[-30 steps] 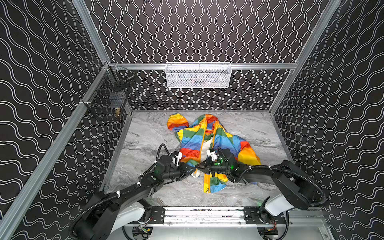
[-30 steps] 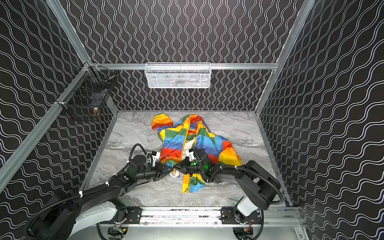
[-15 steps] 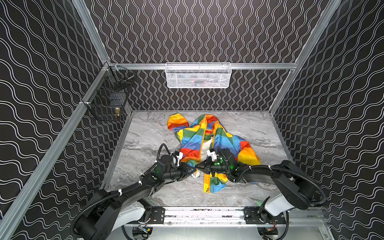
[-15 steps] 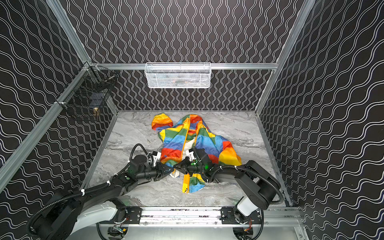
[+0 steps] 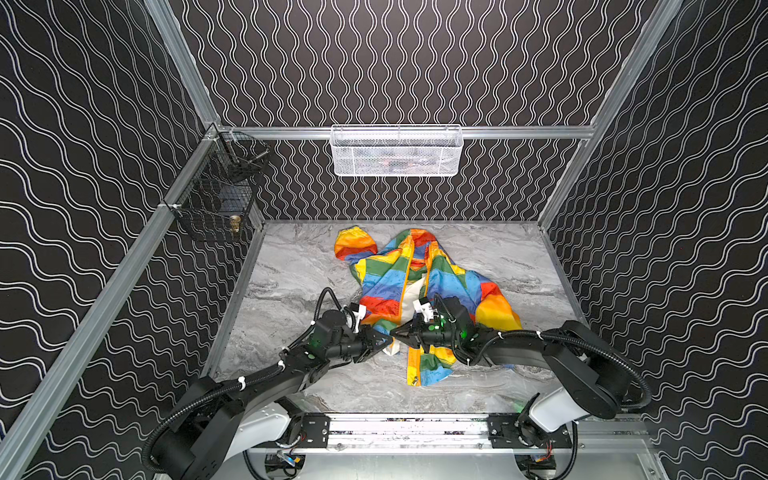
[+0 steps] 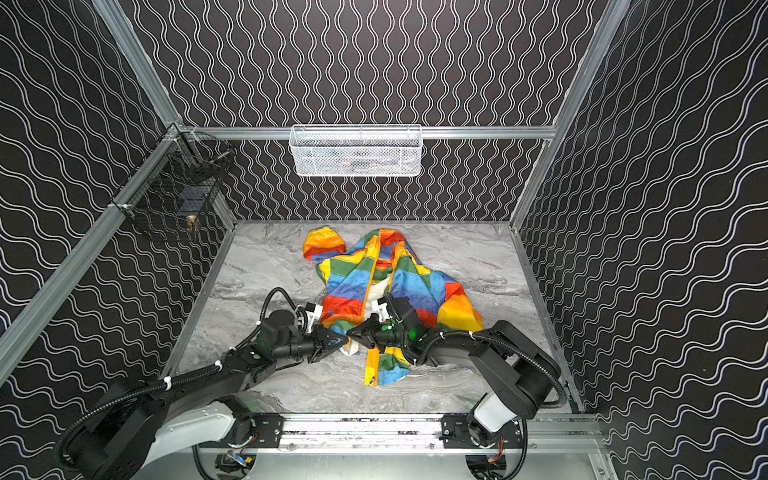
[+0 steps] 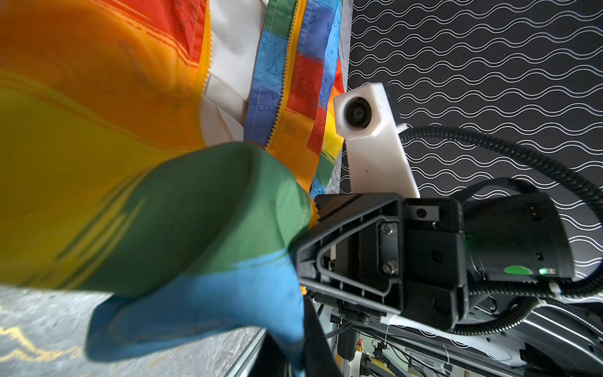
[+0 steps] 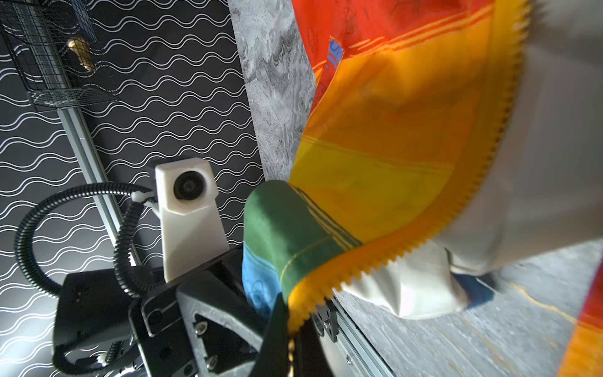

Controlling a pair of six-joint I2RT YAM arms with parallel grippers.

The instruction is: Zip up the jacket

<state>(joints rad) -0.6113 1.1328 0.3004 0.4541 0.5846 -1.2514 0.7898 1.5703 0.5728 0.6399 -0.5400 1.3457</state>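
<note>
The rainbow-striped jacket [image 5: 449, 286] [image 6: 415, 286] lies on the marble table with its front open and white lining showing. Its orange zipper band [image 5: 404, 286] runs down the left panel. A small metal zipper pull [image 5: 414, 379] hangs at the right panel's lower end. Both grippers meet tip to tip at the left panel's lower corner. My left gripper [image 5: 385, 340] [image 7: 298, 357] is shut on the blue hem cloth [image 7: 195, 310]. My right gripper [image 5: 395, 332] [image 8: 290, 346] is shut on the toothed orange zipper band [image 8: 326, 287], just below the green stripe [image 8: 277, 235].
A white wire basket [image 5: 397, 151] hangs on the back wall. A black wire basket [image 5: 216, 199] hangs on the left wall. An aluminium rail [image 5: 407, 428] runs along the front edge. Bare marble [image 5: 291, 291] lies to the left of the jacket.
The left jaws have closed a little tighter on the hem. The right arm and the jacket have not visibly moved.
</note>
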